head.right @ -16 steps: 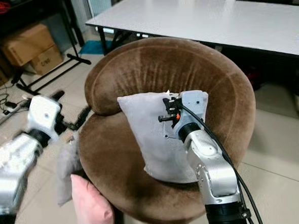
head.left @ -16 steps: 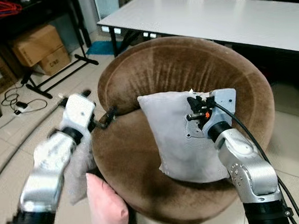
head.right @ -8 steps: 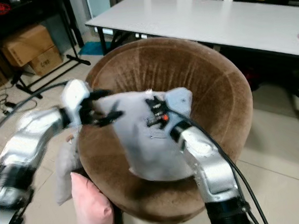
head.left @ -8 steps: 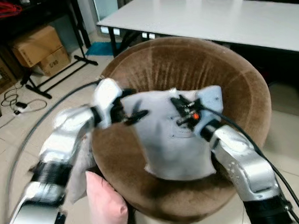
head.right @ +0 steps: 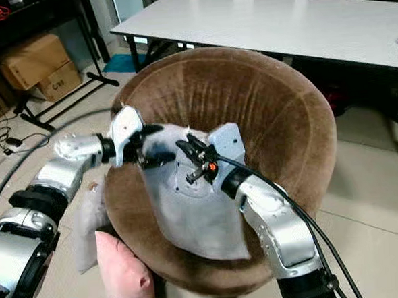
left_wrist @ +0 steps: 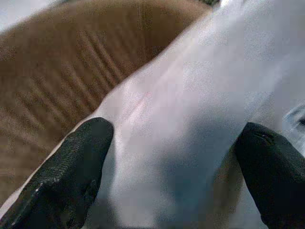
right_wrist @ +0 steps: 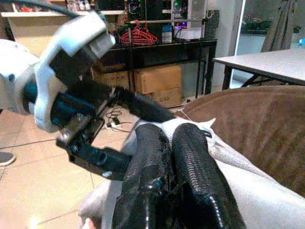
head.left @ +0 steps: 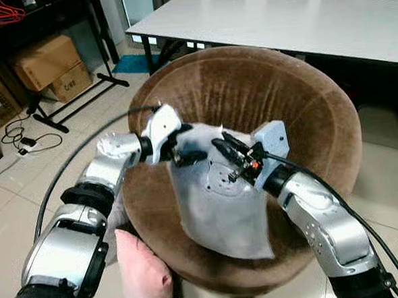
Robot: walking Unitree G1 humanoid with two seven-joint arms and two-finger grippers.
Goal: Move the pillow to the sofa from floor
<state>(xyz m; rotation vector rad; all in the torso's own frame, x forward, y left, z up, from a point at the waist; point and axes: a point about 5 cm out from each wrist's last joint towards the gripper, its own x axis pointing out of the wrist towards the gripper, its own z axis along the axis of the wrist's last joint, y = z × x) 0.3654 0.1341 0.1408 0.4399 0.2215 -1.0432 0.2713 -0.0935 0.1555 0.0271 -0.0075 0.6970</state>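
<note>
the grey pillow (head.left: 219, 208) hangs over the brown sofa (head.left: 305, 109) seat, so the move isn't done yet. the right gripper (head.left: 224, 147) has its jaws closed against the pillow's top edge, and the left gripper (head.left: 185, 150) has its jaws spread around the fabric; gripping with the left and setting the pillow down are still left.

Both silver arms reach forward and inward until their wrists nearly meet ahead of the robot. The left pincer (head.left: 185, 150) is spread wide, one black finger (left_wrist: 66, 176) standing well apart from the other, and it points toward the right arm. The right pincer (head.left: 227, 146) points back toward the left arm with its two black fingers (right_wrist: 157, 176) pressed together side by side, its wrist bent and a black cable trailing along the forearm.
</note>
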